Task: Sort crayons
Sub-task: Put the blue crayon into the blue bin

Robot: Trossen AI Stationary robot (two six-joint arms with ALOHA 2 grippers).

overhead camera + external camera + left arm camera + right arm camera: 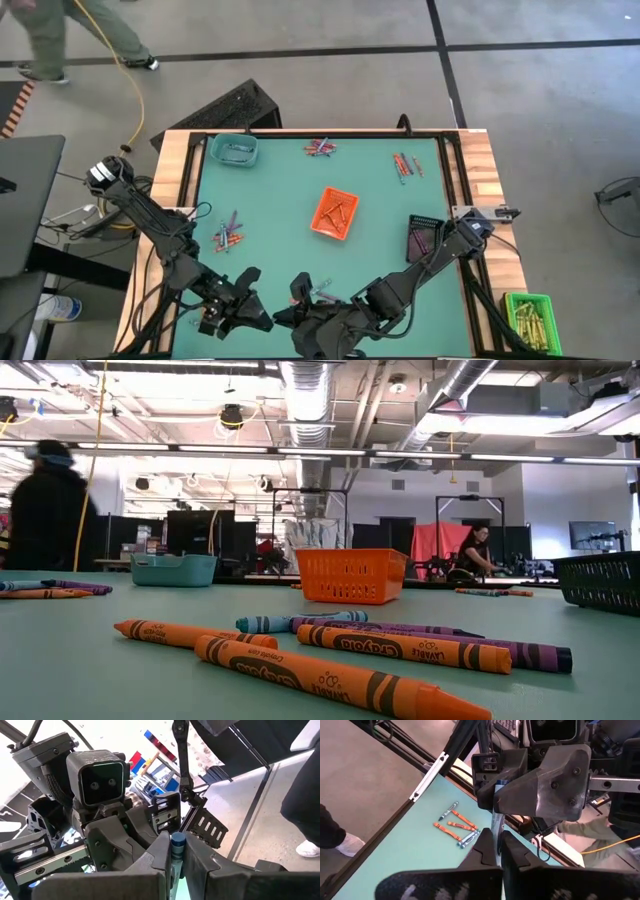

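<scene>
Between both hands, left hand (172,857) and right hand (498,851) pinching blue crayon (177,841)

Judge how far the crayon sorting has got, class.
Done: some crayons lie in the orange tray; the teal tray and dark tray seem to hold a few. In hand: the left gripper and right gripper both pinch one blue crayon. Left: the far cluster, right cluster and left cluster lie loose.

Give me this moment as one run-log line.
phase: handover near front edge | left gripper: shut on blue crayon | right gripper: shut on same crayon | orange tray: holds crayons | loose piles remain
</scene>
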